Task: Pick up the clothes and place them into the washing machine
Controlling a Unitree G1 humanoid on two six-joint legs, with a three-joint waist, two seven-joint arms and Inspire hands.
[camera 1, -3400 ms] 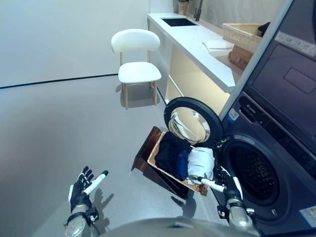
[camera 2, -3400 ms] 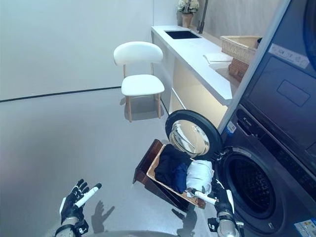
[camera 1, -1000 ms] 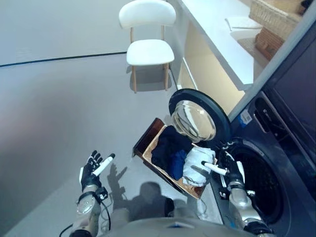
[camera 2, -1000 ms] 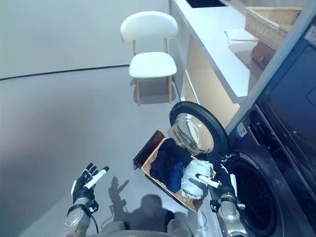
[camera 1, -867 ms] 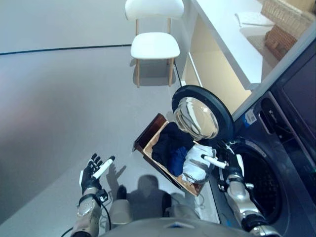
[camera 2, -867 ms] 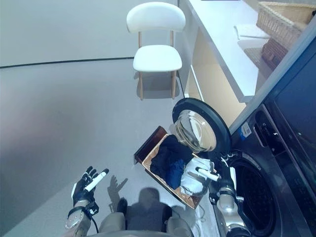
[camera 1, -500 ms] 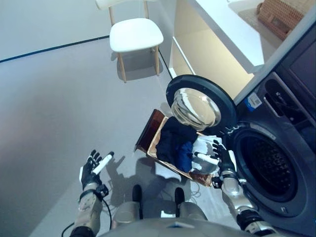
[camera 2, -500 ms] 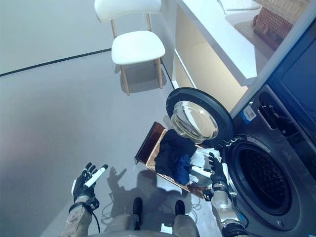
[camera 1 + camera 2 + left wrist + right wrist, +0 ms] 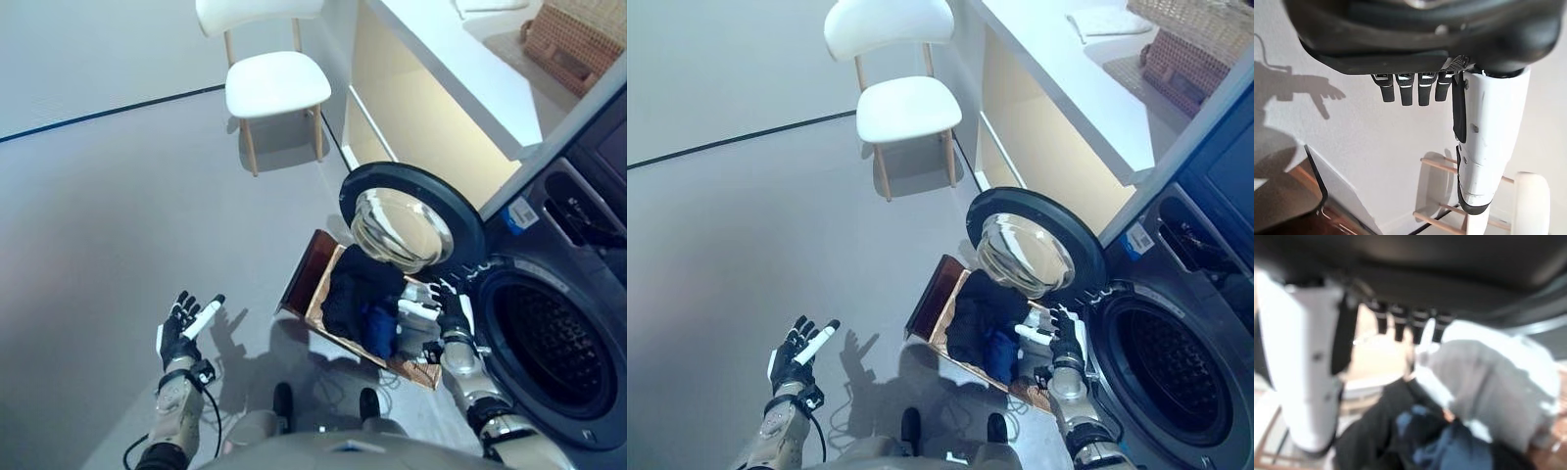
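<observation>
Left eye view, contents by size, largest first.

Washing machine (image 9: 549,343): dark front-loader at the right, drum empty and dark, its round door (image 9: 411,225) swung open toward the basket.

Counter (image 9: 460,78): long white top behind the machine, with a wicker basket (image 9: 578,39) at its near end. Not part of the task.

Chair (image 9: 269,78): white seat on wooden legs, well apart on the floor.

Laundry basket (image 9: 318,294): on a low dark-brown stand, tilted, just beside the machine and under the open door.

Clothes: all in the basket, none lifted. A black garment (image 9: 358,289) lies on the left, a blue piece (image 9: 380,328) is against it, and a white garment (image 9: 1488,382) lies nearest the drum.

Right hand (image 9: 446,318): over the white garment at the basket's machine side; fingers straight and spread, white-covered thumb standing off, nothing held. Whether the fingertips touch the cloth cannot be told.

Left hand (image 9: 181,328): idle over bare floor, fingers relaxed and spread, empty.

Step in hand, as judged: reach for the white garment. To do it well, sink the fingers into the bulk of the cloth before curling, gather a fold rather than an edge so it does not trail, and lift clear of the basket wall and door rim before swinging to the drum.
</observation>
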